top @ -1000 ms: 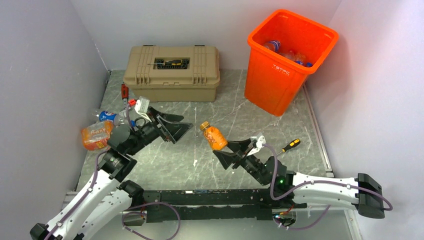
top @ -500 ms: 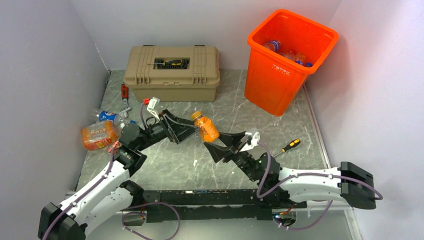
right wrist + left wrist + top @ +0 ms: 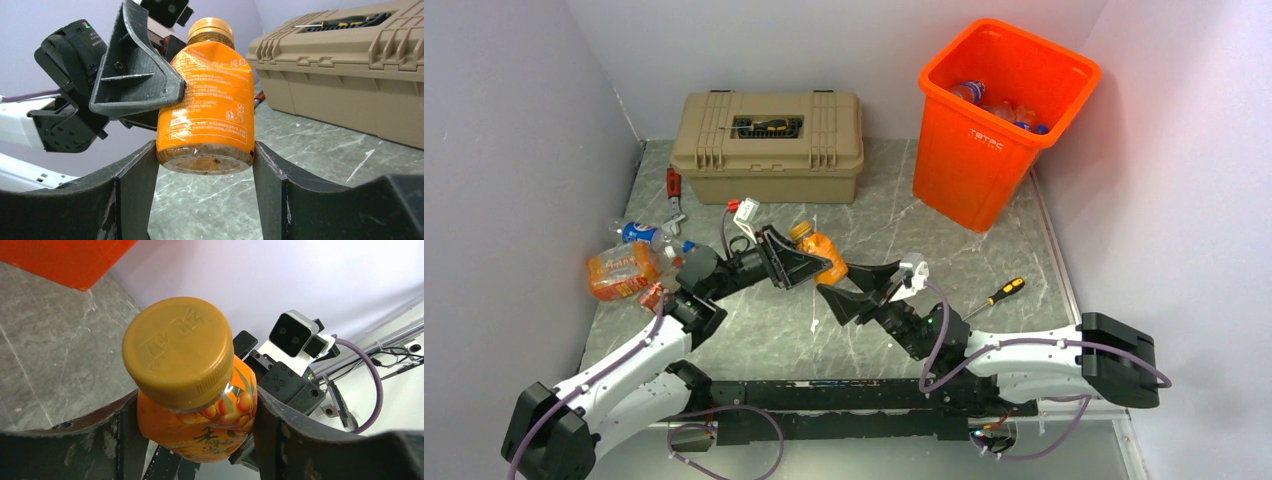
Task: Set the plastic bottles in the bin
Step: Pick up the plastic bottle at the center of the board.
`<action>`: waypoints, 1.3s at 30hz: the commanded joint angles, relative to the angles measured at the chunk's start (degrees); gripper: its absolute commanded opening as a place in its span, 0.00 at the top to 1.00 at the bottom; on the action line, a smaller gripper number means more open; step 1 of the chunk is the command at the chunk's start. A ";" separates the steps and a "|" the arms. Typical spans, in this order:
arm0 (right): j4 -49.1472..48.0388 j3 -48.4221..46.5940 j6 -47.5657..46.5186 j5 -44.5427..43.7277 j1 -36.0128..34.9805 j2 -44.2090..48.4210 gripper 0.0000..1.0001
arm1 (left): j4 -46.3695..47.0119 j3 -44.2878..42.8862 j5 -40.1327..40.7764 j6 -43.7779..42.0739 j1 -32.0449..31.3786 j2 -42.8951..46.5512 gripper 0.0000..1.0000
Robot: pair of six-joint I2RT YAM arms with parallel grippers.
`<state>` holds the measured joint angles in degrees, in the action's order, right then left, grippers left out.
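An orange-labelled plastic bottle (image 3: 819,253) with a gold cap hangs above the table's middle, between both grippers. My left gripper (image 3: 807,264) is shut on its upper body below the cap (image 3: 177,347); the left wrist view shows the bottle (image 3: 200,425) pressed by both fingers. My right gripper (image 3: 845,283) is shut on its base, with the bottle (image 3: 206,110) touching both fingers. The orange bin (image 3: 972,165) stands at the back right and holds several bottles (image 3: 999,105). A large orange-wrapped bottle (image 3: 617,270) and a blue-labelled one (image 3: 638,233) lie at the left.
A tan latched toolbox (image 3: 769,150) stands at the back, a screwdriver (image 3: 764,125) in its lid recess. A yellow-handled screwdriver (image 3: 1004,291) lies behind my right arm. A red-handled tool (image 3: 673,186) lies by the toolbox's left end. Walls close in on the left, back and right.
My right gripper carried the orange bottle left and back towards the left arm. My left gripper swung right to meet it and closed round its upper body.
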<state>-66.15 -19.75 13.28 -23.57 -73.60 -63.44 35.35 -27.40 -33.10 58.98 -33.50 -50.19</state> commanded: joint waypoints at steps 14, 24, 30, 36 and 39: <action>39.08 -11.46 1.90 0.61 -0.14 14.07 0.00 | -23.87 -11.09 4.44 -21.69 -1.48 10.64 1.00; 75.80 -34.88 -1.10 4.74 -0.13 19.88 0.01 | -49.74 -27.62 -3.11 -53.39 -1.40 7.37 1.00; 89.02 -55.14 1.00 10.17 -0.19 11.17 0.06 | -51.76 -27.13 -14.93 -70.43 -1.48 5.53 1.00; 96.81 -63.49 3.48 12.96 -0.14 2.46 0.14 | -42.92 -20.93 -13.82 -72.18 -1.48 6.27 1.00; 98.01 -63.66 4.94 10.47 -0.14 0.23 0.16 | -42.67 -19.39 -13.37 -73.03 -1.46 5.47 1.00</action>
<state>24.64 -82.26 15.79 -12.71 -73.67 -59.86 -12.14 -47.99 -44.60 -9.89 -34.96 -44.49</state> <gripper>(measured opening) 0.853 0.668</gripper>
